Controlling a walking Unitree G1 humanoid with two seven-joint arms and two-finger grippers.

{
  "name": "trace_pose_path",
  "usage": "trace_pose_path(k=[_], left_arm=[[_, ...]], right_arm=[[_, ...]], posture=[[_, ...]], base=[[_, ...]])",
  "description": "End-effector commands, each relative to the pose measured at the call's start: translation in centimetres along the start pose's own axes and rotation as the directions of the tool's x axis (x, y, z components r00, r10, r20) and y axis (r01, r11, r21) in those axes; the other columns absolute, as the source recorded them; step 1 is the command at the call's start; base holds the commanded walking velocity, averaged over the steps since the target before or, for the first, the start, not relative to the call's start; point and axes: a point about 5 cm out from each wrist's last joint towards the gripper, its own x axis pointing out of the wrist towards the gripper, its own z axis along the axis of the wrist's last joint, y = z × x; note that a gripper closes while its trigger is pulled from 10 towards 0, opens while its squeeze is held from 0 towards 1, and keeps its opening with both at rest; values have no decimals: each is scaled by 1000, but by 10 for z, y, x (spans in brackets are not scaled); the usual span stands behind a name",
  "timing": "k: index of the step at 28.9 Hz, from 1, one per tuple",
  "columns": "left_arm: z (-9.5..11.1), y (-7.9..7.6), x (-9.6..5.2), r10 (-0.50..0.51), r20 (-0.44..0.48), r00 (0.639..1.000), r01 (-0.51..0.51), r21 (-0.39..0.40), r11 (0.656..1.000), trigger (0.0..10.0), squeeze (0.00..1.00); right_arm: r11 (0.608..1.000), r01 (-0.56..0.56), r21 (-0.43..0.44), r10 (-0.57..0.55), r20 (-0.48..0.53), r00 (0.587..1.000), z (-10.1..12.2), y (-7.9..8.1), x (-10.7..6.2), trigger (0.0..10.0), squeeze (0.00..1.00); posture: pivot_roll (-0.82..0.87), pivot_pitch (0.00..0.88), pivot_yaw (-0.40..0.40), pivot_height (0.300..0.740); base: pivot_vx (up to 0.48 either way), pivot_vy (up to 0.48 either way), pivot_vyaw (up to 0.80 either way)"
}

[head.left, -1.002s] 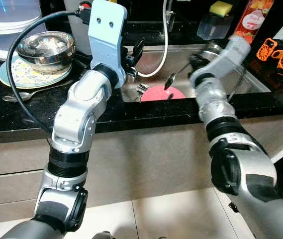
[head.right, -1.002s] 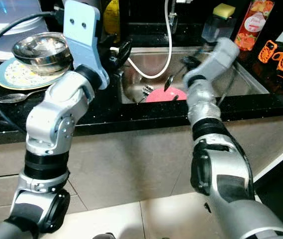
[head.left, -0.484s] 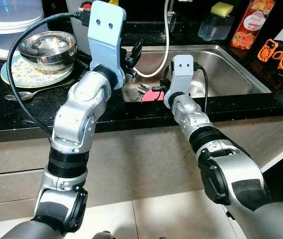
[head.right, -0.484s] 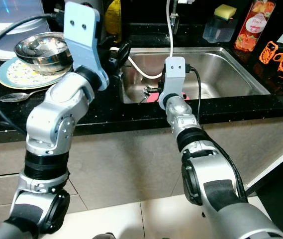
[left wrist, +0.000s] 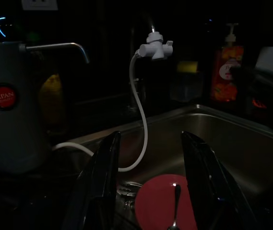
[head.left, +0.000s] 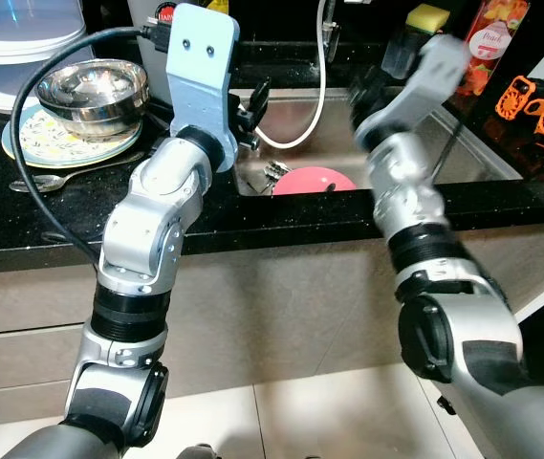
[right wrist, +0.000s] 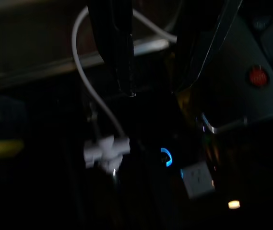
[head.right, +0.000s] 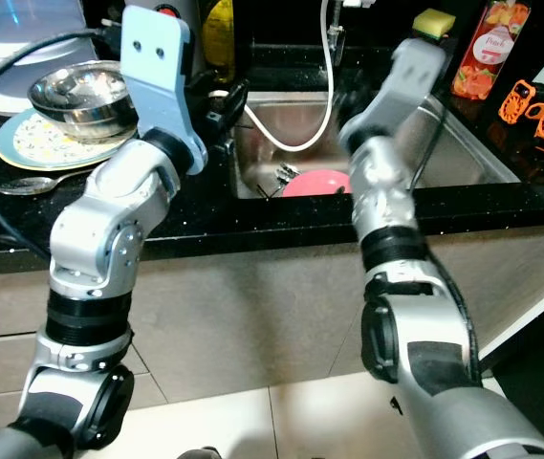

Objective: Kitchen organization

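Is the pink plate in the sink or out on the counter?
In the sink. The pink plate lies on the sink bottom with a spoon on it.

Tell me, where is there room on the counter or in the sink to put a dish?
The right half of the sink shows bare steel beside the pink plate. The dark counter in front of the spoon is bare too. It is crowded at the left, where the steel bowl sits on a patterned plate.
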Motion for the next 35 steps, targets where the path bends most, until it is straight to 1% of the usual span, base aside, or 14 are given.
trace_pose_path(k=[1,5,11,13,17,19,20,21,23,24,28,29,31,35], left_arm=[[-2,0,1,1,-11,1000,-1,-1,1000,10000,0],[-6,13,0,50,-24,998,-50,23,999,10000,0],[-11,29,-6,130,-47,990,-129,30,991,10000,0],[-25,58,-17,319,-112,941,-316,47,948,10000,0],[-42,84,-32,496,-190,847,-480,124,868,10000,0],[-54,98,-43,586,-250,771,-566,155,810,10000,0],[-62,108,-53,653,-290,700,-637,161,754,10000,0],[-62,108,-53,653,-290,700,-637,161,754,10000,0],[-75,123,-72,746,-347,568,-735,195,650,10000,0],[-75,123,-72,746,-347,568,-735,195,650,10000,0],[-81,141,-99,836,-361,415,-835,215,507,10000,0],[-81,141,-99,836,-361,415,-835,215,507,10000,0],[-84,148,-110,865,-364,346,-873,211,439,10000,0],[-86,152,-115,874,-372,313,-889,210,407,10000,0]], right_arm=[[999,-23,39,23,3,1000,2,0,-2,10000,0],[954,-259,150,250,79,965,26,17,-23,10000,0],[928,-347,132,349,14,937,15,25,-43,10000,0],[940,-319,117,328,-61,943,2,18,-53,10000,0],[958,-266,105,277,-114,954,-4,8,-56,10000,0],[969,-230,93,241,-141,960,-7,1,-56,10000,0],[975,-209,76,219,-155,963,-10,-2,-56,10000,0],[975,-209,76,219,-155,963,-10,-2,-56,10000,0],[982,-180,49,186,-176,967,-13,-8,-56,10000,0],[982,-180,49,186,-176,967,-13,-8,-56,10000,0],[986,-162,42,167,-196,966,-16,-10,-57,10000,0],[986,-162,42,167,-196,966,-16,-10,-57,10000,0],[987,-155,42,161,-206,965,-19,-11,-57,10000,0],[988,-151,42,157,-212,965,-20,-12,-57,10000,0]], posture=[[207,25,-63,740],[195,23,-51,740],[195,25,-48,740],[201,26,-50,740],[208,29,-53,740],[211,30,-54,740],[218,33,-55,740],[218,33,-55,740],[221,35,-56,740],[221,35,-56,740],[237,40,-62,740],[237,40,-62,740],[237,40,-62,740],[237,40,-62,740]], base=[[0,0,0],[0,0,0],[0,0,0],[0,0,0],[0,0,0],[0,0,0],[0,0,0],[0,0,0],[0,0,0],[0,0,0],[0,0,0],[0,0,0],[0,0,0],[0,0,0]])
